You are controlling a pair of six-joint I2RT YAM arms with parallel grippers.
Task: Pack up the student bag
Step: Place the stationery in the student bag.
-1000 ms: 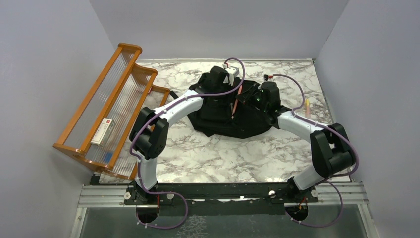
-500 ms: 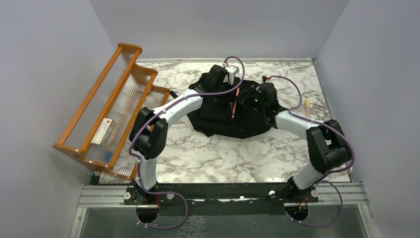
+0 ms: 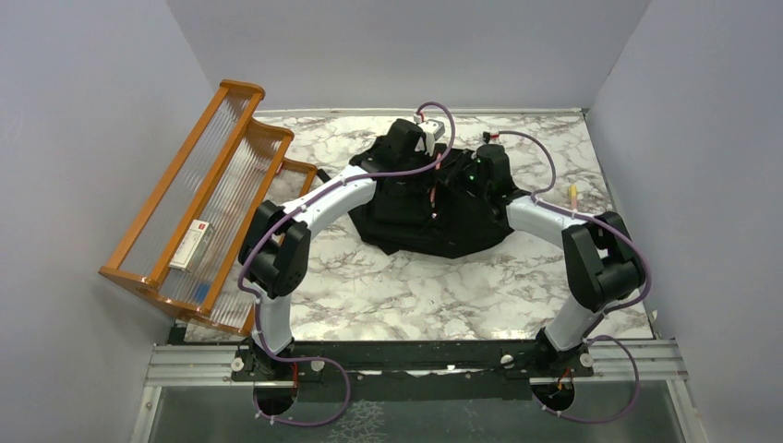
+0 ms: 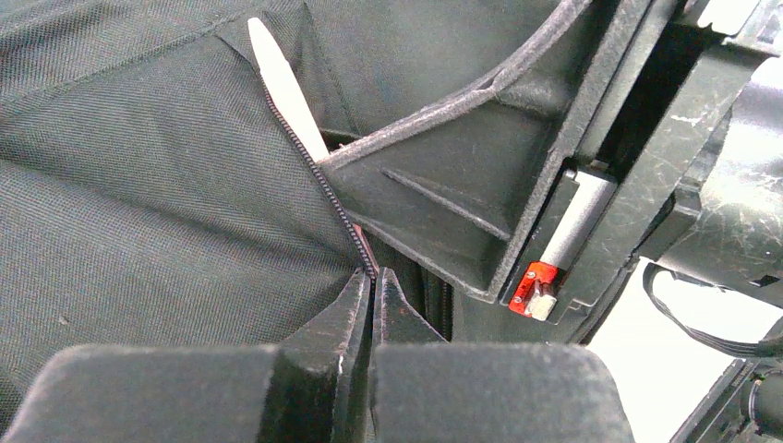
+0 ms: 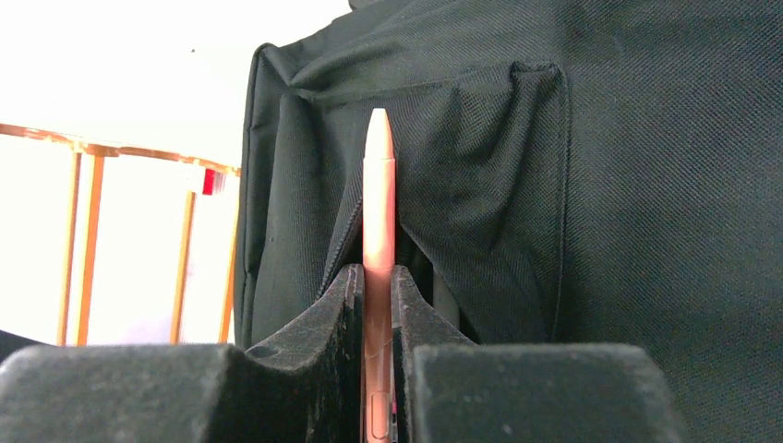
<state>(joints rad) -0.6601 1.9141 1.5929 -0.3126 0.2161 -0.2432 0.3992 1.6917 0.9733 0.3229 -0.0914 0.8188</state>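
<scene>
Left gripper (image 4: 374, 293) pinches the zip edge (image 4: 325, 189) of the bag (image 4: 138, 203); right gripper (image 5: 377, 291) clamps a pen (image 5: 379, 194). Soft fabric likely sags, so the stiffer zip edge seems the best hold.

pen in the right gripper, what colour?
Salmon pink. The pen in the right gripper shows best in the right wrist view.

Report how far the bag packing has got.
Done: the bag looks unzipped, and the left gripper pinches its zipper edge. In hand: the right gripper clamps a pink pen, tip at the opening, not yet let go. Left: release it inside. A yellow pen lies on the table, and a box sits in the wooden rack.
</scene>
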